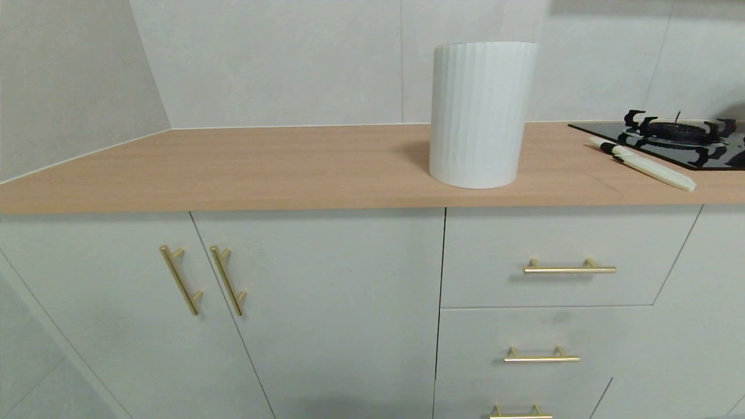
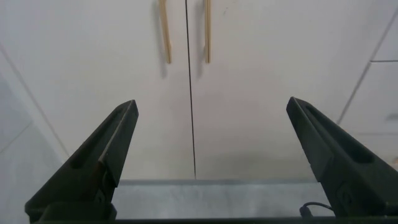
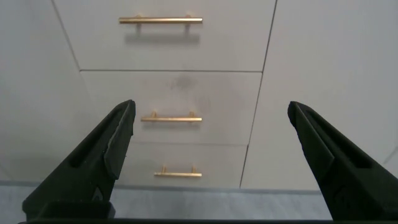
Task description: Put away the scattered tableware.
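- Head view: a wooden countertop (image 1: pixel 262 169) runs from left to right above pale cabinet fronts, with tiled wall behind it.
- A tall white ribbed container (image 1: pixel 480 113) stands upright on the countertop, right of the middle and near the front edge.
- A cream utensil (image 1: pixel 643 164), long and shaped like a knife with a dark band near its far end, lies flat to the right of the container and well apart from it. Its far end rests just beside the edge of the black glass hob (image 1: pixel 722 157), and its near end lies on the wood.
- A black burner grate (image 1: pixel 678 129) sits on the hob at the far right.
- Below the countertop, two cabinet doors on the left carry slanted gold handles (image 1: pixel 180 279). On the right is a stack of drawers with horizontal gold handles (image 1: pixel 569 268).
- Left wrist view: the left gripper (image 2: pixel 211 162) has its dark fingers spread wide apart with nothing between them, and it faces the seam of the two cabinet doors (image 2: pixel 189 93).
- Right wrist view: the right gripper (image 3: pixel 211 162) is likewise spread wide and holds nothing. It faces the drawer fronts (image 3: pixel 171 93) low down.
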You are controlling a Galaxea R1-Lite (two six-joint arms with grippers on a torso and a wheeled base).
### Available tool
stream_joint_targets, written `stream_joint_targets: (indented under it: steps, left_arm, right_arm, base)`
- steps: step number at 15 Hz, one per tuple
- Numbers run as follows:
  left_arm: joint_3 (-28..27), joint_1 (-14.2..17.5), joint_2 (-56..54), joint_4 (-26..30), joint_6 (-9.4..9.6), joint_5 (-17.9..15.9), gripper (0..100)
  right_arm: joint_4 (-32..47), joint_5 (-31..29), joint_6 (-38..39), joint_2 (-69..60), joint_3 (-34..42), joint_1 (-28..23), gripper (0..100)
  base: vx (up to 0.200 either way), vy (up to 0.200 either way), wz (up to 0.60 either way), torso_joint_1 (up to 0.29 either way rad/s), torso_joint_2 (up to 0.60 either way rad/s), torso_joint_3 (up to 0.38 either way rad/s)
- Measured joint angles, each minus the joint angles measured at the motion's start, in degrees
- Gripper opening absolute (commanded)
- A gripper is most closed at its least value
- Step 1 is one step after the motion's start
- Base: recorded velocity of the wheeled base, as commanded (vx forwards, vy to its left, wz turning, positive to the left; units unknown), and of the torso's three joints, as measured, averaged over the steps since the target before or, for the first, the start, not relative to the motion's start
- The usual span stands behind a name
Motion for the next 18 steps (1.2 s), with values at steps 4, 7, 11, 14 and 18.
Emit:
stream_joint_targets:
  steps: [4, 7, 11, 14, 18]
  left_arm:
    - [0.0, 0.0, 0.0, -0.02, 0.02, 0.0, 100]
    - [0.0, 0.02, 0.0, 0.0, -0.05, 0.0, 100]
    - [0.0, 0.0, 0.0, -0.02, -0.02, 0.0, 100]
    - [0.0, 0.02, 0.0, 0.0, 0.0, 0.0, 100]
    - [0.0, 0.09, 0.0, 0.0, 0.02, 0.0, 100]
  right_arm:
    - [0.02, 0.0, 0.02, 0.02, 0.0, 0.02, 100]
    - [0.02, 0.02, 0.09, 0.02, 0.0, 0.04, 100]
    - [0.02, 0.02, 0.11, 0.02, 0.0, 0.04, 100]
    - [0.02, 0.02, 0.09, 0.02, 0.0, 0.06, 100]
    - [0.02, 0.02, 0.2, 0.04, 0.0, 0.06, 100]
  base:
    - [0.1, 0.0, 0.0, -0.004, 0.0, 0.0]
    - [0.0, 0.0, 0.0, 0.0, 0.0, 0.0]
    - [0.0, 0.0, 0.0, 0.0, 0.0, 0.0]
    - [0.0, -0.2, 0.0, 0.002, -0.01, 0.004]
    - [0.0, -0.2, 0.0, 0.007, 0.0, 0.0]
